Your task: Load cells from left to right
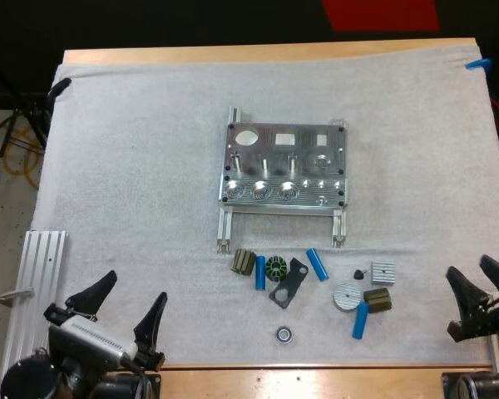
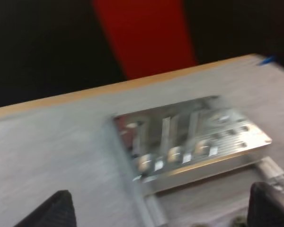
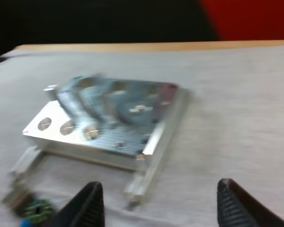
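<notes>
– Grippers first: left gripper and right gripper?
– Both were wide open and held nothing, at the near edge of the white mat.
– Fixture?
– The metal fixture lay mid-mat. Three blue cylinders lay loose just in front of it among small dark parts, well apart from both grippers.

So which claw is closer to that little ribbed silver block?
The right. The right gripper stands open a short way right of the ribbed silver block; the left gripper stands open far to its left.
</notes>
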Tool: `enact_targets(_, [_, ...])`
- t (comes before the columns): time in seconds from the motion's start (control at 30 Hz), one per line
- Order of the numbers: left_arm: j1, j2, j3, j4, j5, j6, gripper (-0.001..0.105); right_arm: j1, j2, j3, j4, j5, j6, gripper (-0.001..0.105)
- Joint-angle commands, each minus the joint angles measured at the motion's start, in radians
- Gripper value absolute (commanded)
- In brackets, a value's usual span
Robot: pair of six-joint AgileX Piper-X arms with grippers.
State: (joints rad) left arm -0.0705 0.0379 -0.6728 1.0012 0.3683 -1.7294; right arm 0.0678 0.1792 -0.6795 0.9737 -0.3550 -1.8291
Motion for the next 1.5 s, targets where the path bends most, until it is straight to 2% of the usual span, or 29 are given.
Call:
enact_targets(0.0, [-0.016,0.045,-0.027,-0.013,0.05,-0.027,0.071,0.011,0.05,-0.036,-0.013,-0.053,-0.015,0.052])
enact_targets(0.1, [-0.073,0.134,-0.071,-0.013,0.09,-0.027,0.069,0.036,0.139,-0.089,-0.013,-0.097,-0.015,0.052])
enact_targets(0.23, [-0.154,0.233,-0.108,-0.003,0.091,-0.025,0.068,0.08,0.248,-0.156,-0.013,-0.099,-0.027,0.052])
enact_targets(0.33, [-0.219,0.338,-0.139,0.051,0.091,-0.025,0.067,0.136,0.313,-0.203,-0.013,-0.099,-0.036,0.052])
enact_targets(0.5, [-0.341,0.506,-0.168,0.132,0.091,-0.025,0.045,0.246,0.398,-0.26,-0.013,-0.06,-0.036,0.052])
enact_targets(0.57, [-0.382,0.551,-0.167,0.132,0.09,-0.029,0.045,0.282,0.42,-0.269,-0.013,-0.014,-0.036,0.052])
enact_targets(0.63, [-0.428,0.586,-0.167,0.128,0.059,-0.059,0.045,0.321,0.436,-0.272,-0.013,0.018,-0.036,0.052])
enact_targets(0.8, [-0.559,0.69,-0.167,0.098,-0.119,-0.167,0.045,0.418,0.465,-0.272,-0.013,0.077,-0.036,0.052])
enact_targets(0.97, [-0.69,0.781,-0.167,0.018,-0.137,-0.221,0.045,0.484,0.483,-0.272,-0.019,0.194,-0.036,0.052])
enact_targets(1.03, [-0.737,0.823,-0.167,-0.01,-0.186,-0.243,0.045,0.497,0.485,-0.272,-0.027,0.23,-0.033,0.052])
enact_targets(1.1, [-0.79,0.892,-0.167,-0.038,-0.297,-0.307,0.045,0.514,0.485,-0.272,-0.036,0.248,-0.027,0.052])
enact_targets(1.17, [-0.807,0.951,-0.167,-0.045,-0.347,-0.355,0.045,0.52,0.485,-0.272,-0.036,0.248,-0.013,0.052])
enact_targets(1.47, [-0.807,1.225,-0.167,-0.151,-0.29,-0.367,0.027,0.52,0.485,-0.272,-0.028,0.239,0.035,0.052])
